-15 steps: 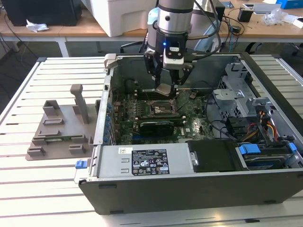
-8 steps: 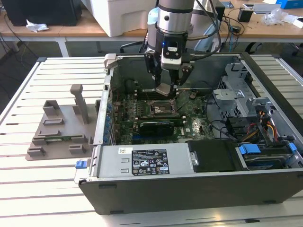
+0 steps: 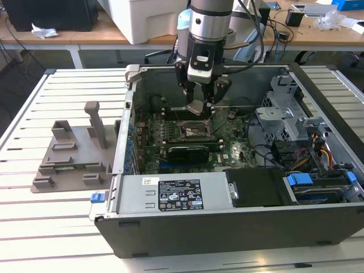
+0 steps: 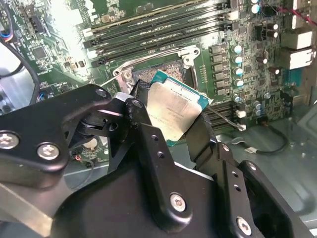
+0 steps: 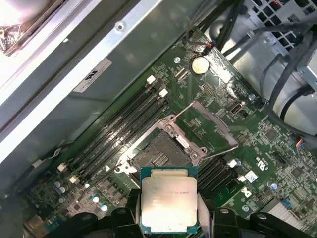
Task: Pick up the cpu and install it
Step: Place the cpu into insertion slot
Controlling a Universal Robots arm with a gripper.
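The cpu (image 3: 195, 107), a thin square chip with a silvery top and a teal rim, hangs tilted inside the open computer case. My gripper (image 3: 197, 102) is shut on it, one black finger on each of two opposite edges. In both wrist views the cpu (image 4: 174, 110) (image 5: 169, 202) sits between the fingers (image 4: 148, 134), a little above and to one side of the motherboard's open socket (image 5: 159, 152) (image 4: 148, 75). The socket's metal load plate (image 5: 209, 124) is flipped open. The chip is not touching the socket.
The green motherboard (image 3: 233, 151) carries memory slots (image 5: 124, 129), a long black expansion card (image 3: 187, 151) and cables (image 3: 267, 153). The case walls (image 3: 170, 196), a drive cage (image 3: 284, 108) and drives (image 3: 318, 182) ring the work area. A grey plastic holder (image 3: 74, 153) lies at the exterior view's left.
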